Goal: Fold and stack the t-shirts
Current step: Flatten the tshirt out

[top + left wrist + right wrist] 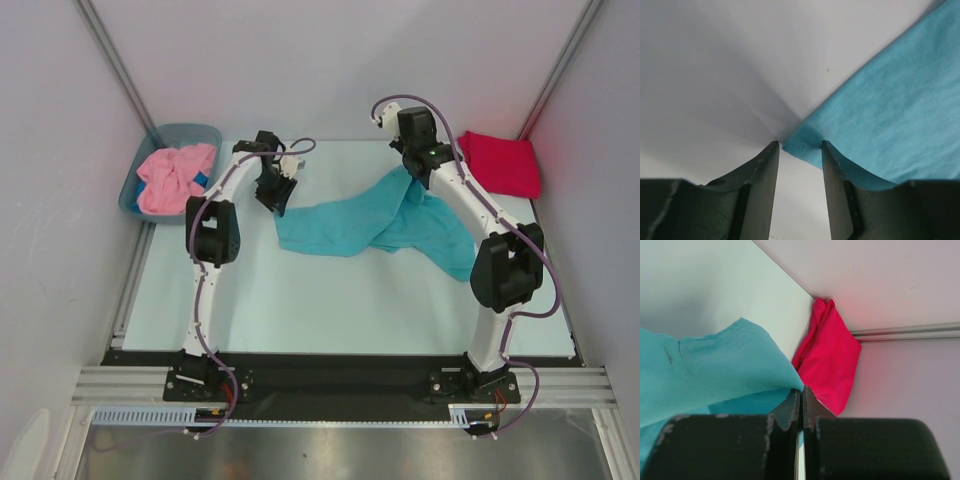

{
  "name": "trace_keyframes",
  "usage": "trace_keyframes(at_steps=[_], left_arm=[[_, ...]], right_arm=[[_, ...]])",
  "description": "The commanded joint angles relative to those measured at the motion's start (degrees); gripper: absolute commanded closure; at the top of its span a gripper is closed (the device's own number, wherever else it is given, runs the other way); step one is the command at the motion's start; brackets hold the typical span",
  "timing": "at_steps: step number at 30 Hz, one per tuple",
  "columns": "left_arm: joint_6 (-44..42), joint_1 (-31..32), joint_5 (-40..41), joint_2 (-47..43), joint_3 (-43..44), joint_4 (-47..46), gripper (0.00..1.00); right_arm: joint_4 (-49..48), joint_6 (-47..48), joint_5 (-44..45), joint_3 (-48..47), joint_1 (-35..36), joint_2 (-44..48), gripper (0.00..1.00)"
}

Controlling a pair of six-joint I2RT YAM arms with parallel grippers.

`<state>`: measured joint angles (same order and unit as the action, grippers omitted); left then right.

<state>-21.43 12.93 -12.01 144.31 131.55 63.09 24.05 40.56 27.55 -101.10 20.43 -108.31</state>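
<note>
A turquoise t-shirt (350, 228) lies crumpled across the middle of the table. Its right part is lifted, with my right gripper (413, 172) shut on a bunched edge of it (715, 365). In the right wrist view the right gripper's (801, 390) jaws are pressed together on the cloth. My left gripper (275, 200) is down at the shirt's left corner. Seen from the left wrist, the left gripper (800, 145) has its jaws apart, and the corner of the turquoise cloth (890, 100) reaches in at their tips. A crimson red t-shirt (500, 162) lies folded at the back right. A pink t-shirt (172, 175) sits bunched in the tub.
The grey-blue plastic tub (185, 130) stands off the table's back left corner. White enclosure walls close in the back and both sides. The red t-shirt (832, 360) lies against the right wall. The pale table (330, 300) runs bare toward the arm bases.
</note>
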Motion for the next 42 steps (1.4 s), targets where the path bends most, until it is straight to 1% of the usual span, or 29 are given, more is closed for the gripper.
trace_keyframes(at_steps=[1,4,6,8,9,12,17,19,20,25,28,31,33,37,38,39,40,41,42], left_arm=[[1.7,-0.2,-3.4,-3.1,-1.4,1.9,0.55],[1.9,-0.2,-4.1,-3.1,-1.6,1.8,0.55],[2.1,-0.2,-4.3,-3.2,-1.6,1.7,0.58],[2.0,-0.2,-4.3,-3.2,-1.6,1.6,0.64],[2.0,-0.2,-4.2,-3.2,-1.6,1.5,0.72],[2.0,-0.1,-3.9,-2.9,-1.6,1.4,0.81],[2.1,-0.2,-3.6,-2.9,-1.7,1.2,0.82],[2.0,-0.1,-3.6,-3.0,-1.9,1.1,0.88],[1.9,-0.2,-2.9,-2.9,-1.9,1.0,0.99],[1.7,-0.2,-1.4,-4.3,-2.6,0.1,1.0],[1.2,-0.3,2.4,-7.2,-4.5,-3.0,1.0],[-1.2,-0.6,7.3,-12.4,-3.3,-4.2,1.0],[-3.0,-1.1,10.7,-17.6,-1.9,-5.2,1.0],[-5.9,-2.6,11.8,-28.4,-1.5,-9.9,1.0],[-6.9,-2.8,13.4,-30.1,-1.7,-10.9,1.0],[-8.2,-2.8,14.5,-33.6,-2.7,-13.4,1.0],[-10.5,-2.9,16.9,-35.0,-3.3,-14.6,1.0],[-11.6,-2.9,17.9,-36.1,-3.6,-15.6,1.0],[-12.7,-2.9,18.7,-37.1,-3.6,-16.8,1.0]], right_arm=[[-2.8,0.0,1.4,-0.3,0.4,2.0,1.0],[-2.8,-0.1,1.4,-0.3,0.4,2.0,1.0],[-2.7,-0.2,1.4,-0.2,0.5,1.9,1.0],[-2.7,-0.1,1.4,-0.1,0.8,1.9,1.0],[-2.7,0.0,1.4,-0.1,0.8,1.9,1.0],[-2.7,-0.1,1.3,-0.2,0.9,1.9,1.0],[-2.8,-0.2,1.2,-0.1,1.0,1.6,1.0],[-2.7,-0.1,1.3,-0.1,1.0,1.5,1.0],[-2.7,-0.1,1.2,-0.1,1.0,1.5,1.0],[-2.4,-0.3,1.2,0.0,1.2,1.4,1.0],[-2.4,-0.2,1.4,0.5,1.2,1.4,1.0],[-2.4,-0.4,1.4,2.0,1.0,1.6,1.0],[-2.4,-0.7,1.3,3.1,1.1,1.6,1.0],[-1.2,-2.4,0.4,7.2,1.5,1.5,1.0],[-0.2,-2.8,-1.1,7.8,1.6,1.5,1.0],[0.8,-3.4,-2.3,8.2,1.9,1.5,0.96],[5.5,-3.8,-4.2,8.2,2.4,1.3,0.93],[7.7,-3.8,-8.5,7.9,2.7,1.0,0.82],[8.8,-4.3,-9.9,7.8,3.0,0.4,0.6]])
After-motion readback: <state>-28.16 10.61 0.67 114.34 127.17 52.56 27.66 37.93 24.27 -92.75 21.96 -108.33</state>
